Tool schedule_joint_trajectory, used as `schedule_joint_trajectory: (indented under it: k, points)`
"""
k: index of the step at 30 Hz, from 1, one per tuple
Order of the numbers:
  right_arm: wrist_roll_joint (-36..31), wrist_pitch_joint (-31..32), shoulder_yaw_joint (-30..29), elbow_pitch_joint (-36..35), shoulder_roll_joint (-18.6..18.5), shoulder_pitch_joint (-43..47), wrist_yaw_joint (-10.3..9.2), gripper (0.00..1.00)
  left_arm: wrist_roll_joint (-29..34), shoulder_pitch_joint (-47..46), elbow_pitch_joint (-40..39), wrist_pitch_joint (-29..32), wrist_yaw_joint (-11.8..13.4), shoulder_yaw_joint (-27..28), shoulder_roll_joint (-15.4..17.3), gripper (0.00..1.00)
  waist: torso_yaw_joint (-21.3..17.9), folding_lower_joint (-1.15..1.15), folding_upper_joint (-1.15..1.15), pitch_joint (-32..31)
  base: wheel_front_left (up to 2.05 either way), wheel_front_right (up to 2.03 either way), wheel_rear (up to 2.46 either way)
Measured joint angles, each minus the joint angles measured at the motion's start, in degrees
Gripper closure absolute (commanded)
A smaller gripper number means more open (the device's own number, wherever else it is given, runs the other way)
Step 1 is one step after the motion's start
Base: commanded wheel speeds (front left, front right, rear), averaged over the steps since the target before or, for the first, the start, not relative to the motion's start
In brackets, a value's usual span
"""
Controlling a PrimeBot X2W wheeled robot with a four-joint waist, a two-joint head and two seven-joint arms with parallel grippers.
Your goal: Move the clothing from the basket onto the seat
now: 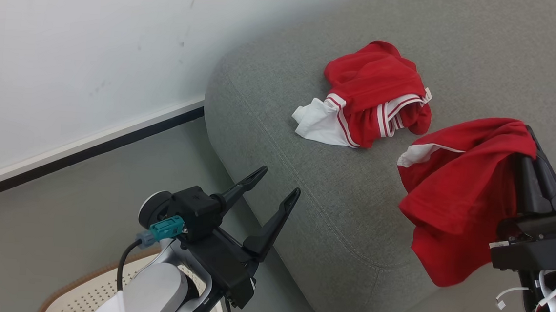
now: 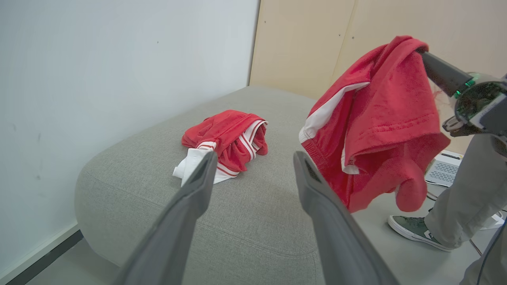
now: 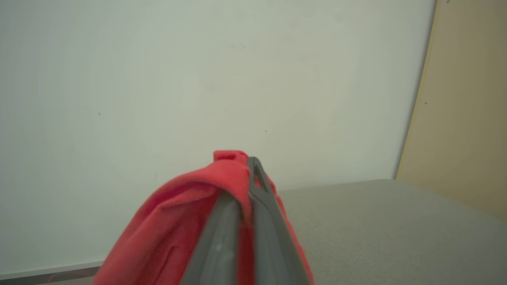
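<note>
A red garment with white panels and thin stripes [image 1: 370, 96] [image 2: 225, 144] lies crumpled on the grey seat [image 1: 334, 194] [image 2: 245, 213] [image 3: 396, 229]. A second, mostly red garment [image 1: 456, 198] [image 2: 380, 126] [image 3: 186, 221] hangs above the seat's front right part, with my right gripper [image 1: 529, 134] [image 3: 245, 174] shut on its top fold. My left gripper [image 1: 278, 183] [image 2: 253, 158] stands open and empty over the seat's front left edge. A piece of the cream basket [image 1: 97, 292] with its brown rim shows at the bottom left, under my left arm.
A white wall [image 1: 79, 54] with a dark baseboard [image 1: 87, 150] runs along the left of the seat. Grey floor [image 1: 57, 228] lies between wall and seat. In the left wrist view a person's leg and green shoe [image 2: 416, 229] stand at the right, by a beige panel [image 2: 317, 43].
</note>
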Motion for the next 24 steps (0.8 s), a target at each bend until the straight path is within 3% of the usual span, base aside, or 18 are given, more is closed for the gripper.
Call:
schedule_joint_trajectory:
  k: [11, 24]
  points:
    - [0.2, 0.0, -2.1, -2.2, 1.0, -0.4, 0.14, 1.00, 0.5, 0.0, -1.3, 0.4, 0.1, -0.4, 1.1, 0.00, -0.3, 0.00, 0.00, 2.7, 0.00, 0.00, 0.00]
    - [5.7, 0.0, -8.6, 6.8, -0.7, -11.3, 4.15, 1.00, 2.5, -0.9, -6.1, 3.3, 0.1, -0.9, 4.6, 0.00, 1.7, 0.00, 0.00, 9.3, 0.00, 0.00, 0.00]
